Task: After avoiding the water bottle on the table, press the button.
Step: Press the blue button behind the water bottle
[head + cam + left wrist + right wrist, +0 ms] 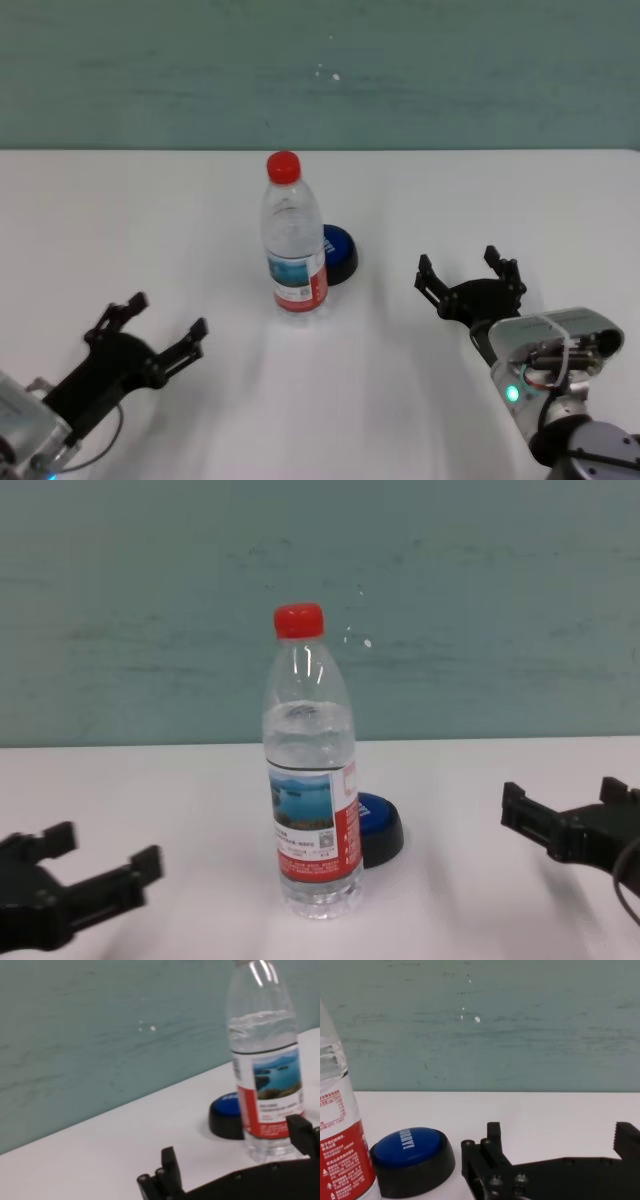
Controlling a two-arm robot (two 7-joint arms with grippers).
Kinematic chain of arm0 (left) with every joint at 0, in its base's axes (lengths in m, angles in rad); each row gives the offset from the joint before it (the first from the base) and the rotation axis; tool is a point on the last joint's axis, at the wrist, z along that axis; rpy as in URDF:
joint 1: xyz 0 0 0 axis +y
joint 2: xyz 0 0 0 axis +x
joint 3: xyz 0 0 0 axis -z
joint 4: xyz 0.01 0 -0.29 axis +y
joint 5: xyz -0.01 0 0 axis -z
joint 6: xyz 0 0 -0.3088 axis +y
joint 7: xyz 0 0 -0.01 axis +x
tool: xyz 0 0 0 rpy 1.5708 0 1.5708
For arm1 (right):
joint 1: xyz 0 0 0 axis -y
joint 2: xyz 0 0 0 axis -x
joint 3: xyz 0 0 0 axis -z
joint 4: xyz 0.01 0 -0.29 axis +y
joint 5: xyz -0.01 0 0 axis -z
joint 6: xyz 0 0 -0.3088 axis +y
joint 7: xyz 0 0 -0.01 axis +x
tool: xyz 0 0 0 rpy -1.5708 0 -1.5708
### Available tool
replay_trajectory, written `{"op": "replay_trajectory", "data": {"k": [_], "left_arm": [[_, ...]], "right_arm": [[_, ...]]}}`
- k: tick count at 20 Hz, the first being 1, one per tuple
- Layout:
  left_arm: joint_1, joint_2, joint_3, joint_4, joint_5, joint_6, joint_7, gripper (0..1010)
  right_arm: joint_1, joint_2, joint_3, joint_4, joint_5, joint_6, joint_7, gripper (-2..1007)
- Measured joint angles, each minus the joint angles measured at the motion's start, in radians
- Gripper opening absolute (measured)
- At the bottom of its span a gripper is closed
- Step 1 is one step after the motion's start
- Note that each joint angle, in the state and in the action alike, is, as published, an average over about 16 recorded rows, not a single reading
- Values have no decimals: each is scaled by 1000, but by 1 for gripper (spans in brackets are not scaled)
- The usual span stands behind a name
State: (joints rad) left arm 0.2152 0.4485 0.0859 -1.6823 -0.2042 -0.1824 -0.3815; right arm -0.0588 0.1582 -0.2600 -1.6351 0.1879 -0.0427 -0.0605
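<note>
Blue and low, the button (338, 252) sits on the white table (560, 200), just behind and to the right of the upright water bottle (292, 240). The right gripper (470, 285), fingers apart, hovers to its right; the left gripper (150, 335), also spread, is moving, well apart. A careless sideways reach would likely topple the bottle.

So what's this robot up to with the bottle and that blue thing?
Nothing is being handled yet. A water bottle stands upright on the white table, with a blue button right behind it, partly hidden from the robot. The right end effector hangs open to the button's right, apart from it. The left end effector moves, open, nearer the robot, left of the bottle. The button is not yet pressed, and the bottle blocks the straight path to it.
</note>
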Motion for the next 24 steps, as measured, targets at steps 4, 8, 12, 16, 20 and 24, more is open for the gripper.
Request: {"op": "replay_trajectory", "data": {"k": [4, 8, 12, 16, 20, 24], "left_arm": [[-11, -10, 38, -8, 19, 7, 6, 1000], [-22, -21, 67, -17, 29, 19, 14, 1000], [-30, -32, 89, -29, 29, 36, 21, 1000], [-39, -45, 108, -39, 27, 54, 31, 1000], [-52, -60, 122, -43, 28, 69, 43, 1000], [-68, -76, 132, -43, 28, 82, 56, 1000]], "right_arm": [[0, 0, 0, 0, 0, 0, 0, 1004], [0, 0, 0, 0, 0, 0, 0, 1004], [0, 0, 0, 0, 0, 0, 0, 1004], [0, 0, 0, 0, 0, 0, 0, 1004], [0, 0, 0, 0, 0, 0, 0, 1004], [0, 0, 0, 0, 0, 0, 0, 1004]]}}
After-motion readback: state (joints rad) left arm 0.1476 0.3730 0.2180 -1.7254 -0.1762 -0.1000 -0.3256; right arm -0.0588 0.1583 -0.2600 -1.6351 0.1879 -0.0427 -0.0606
